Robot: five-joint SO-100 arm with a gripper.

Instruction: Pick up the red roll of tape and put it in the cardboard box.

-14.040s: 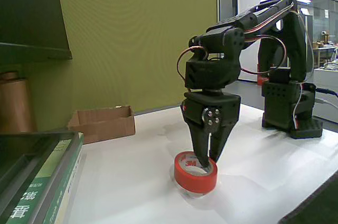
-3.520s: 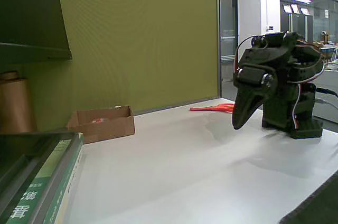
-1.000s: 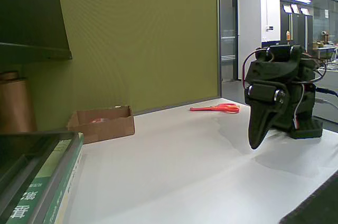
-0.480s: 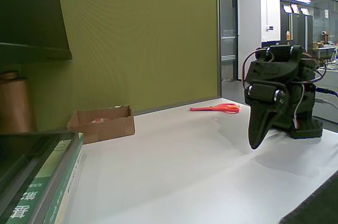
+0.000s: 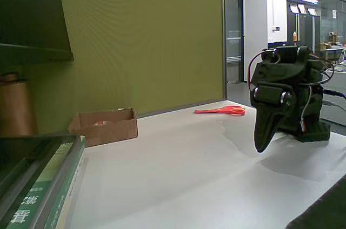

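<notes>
The low brown cardboard box point(image 5: 104, 126) sits on the white table at the left, against the green wall. A sliver of red-orange, the red roll of tape point(image 5: 99, 123), shows just over the box's front wall, inside it. My dark gripper point(image 5: 261, 145) hangs folded down at the right, in front of the arm's base, its tip just above the table. Its fingers lie together and hold nothing. It is far from the box.
Red-orange-handled scissors point(image 5: 221, 110) lie at the back of the table near the wall. A tall brown cylinder point(image 5: 15, 107) stands at the far left, with books point(image 5: 48, 186) in the left foreground. The table point(image 5: 178, 169) runs bare between box and arm.
</notes>
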